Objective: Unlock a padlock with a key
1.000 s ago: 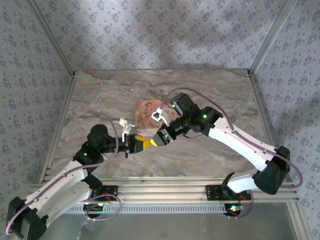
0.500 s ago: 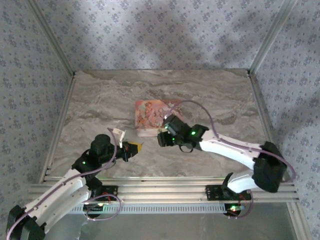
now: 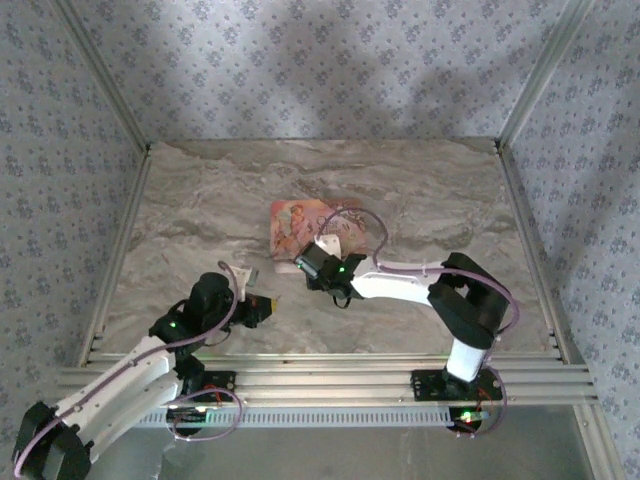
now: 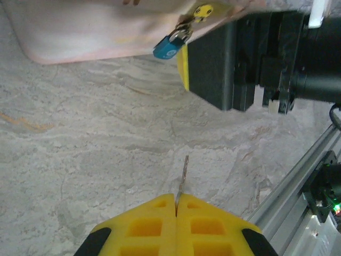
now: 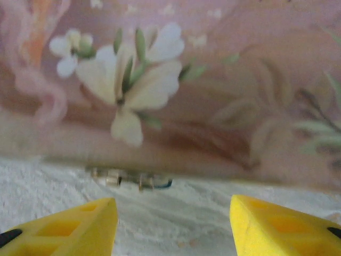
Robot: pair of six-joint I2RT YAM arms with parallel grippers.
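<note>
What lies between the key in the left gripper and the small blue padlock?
Nothing: in the left wrist view the stretch from the key to the padlock is bare marble table.

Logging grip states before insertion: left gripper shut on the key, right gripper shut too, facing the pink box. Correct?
Not quite. The right gripper is open: the right wrist view shows its yellow fingers wide apart, gripping nothing. The rest holds: the left gripper is shut on the key, and the right one faces the pink box.
</note>
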